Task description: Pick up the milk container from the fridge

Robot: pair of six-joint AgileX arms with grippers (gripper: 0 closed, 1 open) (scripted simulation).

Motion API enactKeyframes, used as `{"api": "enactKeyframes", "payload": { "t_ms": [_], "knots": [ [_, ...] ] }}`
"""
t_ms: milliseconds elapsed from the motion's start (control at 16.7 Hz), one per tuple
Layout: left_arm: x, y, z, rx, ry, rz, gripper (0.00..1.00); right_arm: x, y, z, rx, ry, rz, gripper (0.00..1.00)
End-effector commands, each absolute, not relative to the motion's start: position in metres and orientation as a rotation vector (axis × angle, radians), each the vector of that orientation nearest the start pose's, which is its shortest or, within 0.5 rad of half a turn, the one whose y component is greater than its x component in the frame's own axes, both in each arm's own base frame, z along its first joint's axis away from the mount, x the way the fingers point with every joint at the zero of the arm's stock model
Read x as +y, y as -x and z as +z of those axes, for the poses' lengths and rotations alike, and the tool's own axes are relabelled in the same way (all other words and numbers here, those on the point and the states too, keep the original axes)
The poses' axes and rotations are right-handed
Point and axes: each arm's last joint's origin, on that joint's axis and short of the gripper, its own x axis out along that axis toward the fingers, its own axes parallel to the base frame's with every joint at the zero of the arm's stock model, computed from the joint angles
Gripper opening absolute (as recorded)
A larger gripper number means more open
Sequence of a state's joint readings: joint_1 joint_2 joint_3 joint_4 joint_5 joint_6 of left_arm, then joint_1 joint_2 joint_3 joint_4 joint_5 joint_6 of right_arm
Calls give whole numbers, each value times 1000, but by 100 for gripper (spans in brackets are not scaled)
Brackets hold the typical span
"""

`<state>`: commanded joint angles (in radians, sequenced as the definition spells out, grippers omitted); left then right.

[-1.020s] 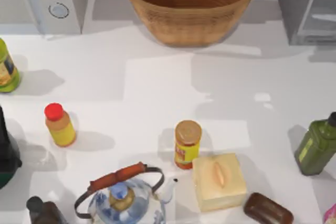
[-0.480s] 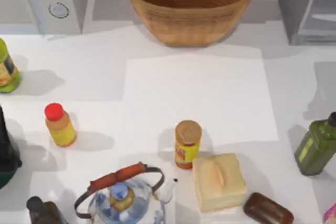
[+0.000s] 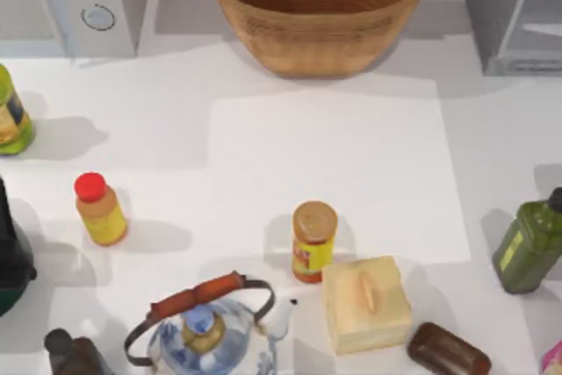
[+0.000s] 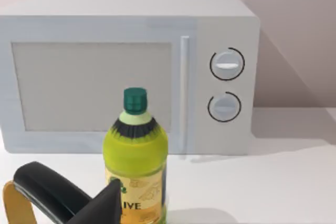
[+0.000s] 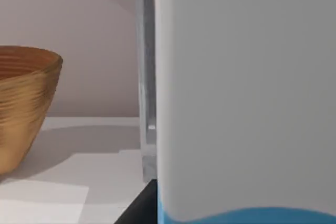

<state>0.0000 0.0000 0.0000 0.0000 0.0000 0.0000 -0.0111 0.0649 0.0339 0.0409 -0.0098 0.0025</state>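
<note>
Right wrist view has the milk container (image 5: 247, 93) pressed close before the lens, its white face giving way to a light blue band low down, with the grey fridge (image 5: 147, 77) edge just behind it and the woven basket (image 5: 23, 108) farther off; whether the right gripper has closed on the carton I cannot tell. From above, the fridge (image 3: 509, 6) stands at about one o'clock on the white surface (image 3: 334, 164), the basket at twelve. I judge the carton is being lifted away from the fridge, so the next move calls for a steady upright carry; the left arm sits parked facing the olive oil bottle (image 4: 135, 156) and microwave (image 4: 126, 72).
</note>
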Motion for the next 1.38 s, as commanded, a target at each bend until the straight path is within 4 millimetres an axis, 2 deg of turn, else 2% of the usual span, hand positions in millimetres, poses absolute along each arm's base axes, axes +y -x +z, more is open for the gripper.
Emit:
{"api": "enactKeyframes", "payload": {
  "t_ms": [180,540,660,840,960,1140,1260,1380],
  "knots": [
    [-1,-106,160,0,0,0,100,-1,-106,160,0,0,0,0],
    [-1,-106,160,0,0,0,100,-1,-106,163,-4,-2,4,0],
    [-1,-106,160,0,0,0,100,2,-108,175,-32,-1,32,0],
    [-1,-106,160,0,0,0,100,10,-116,203,-84,0,104,0],
    [-1,-106,160,0,0,0,100,20,-129,224,-103,-1,166,0],
    [-1,-106,160,0,0,0,100,44,-165,243,-84,-3,275,0],
    [-1,-106,160,0,0,0,100,68,-196,244,-48,-2,354,0],
    [-1,-106,160,0,0,0,100,98,-226,233,-6,1,432,0]
  ]
}}
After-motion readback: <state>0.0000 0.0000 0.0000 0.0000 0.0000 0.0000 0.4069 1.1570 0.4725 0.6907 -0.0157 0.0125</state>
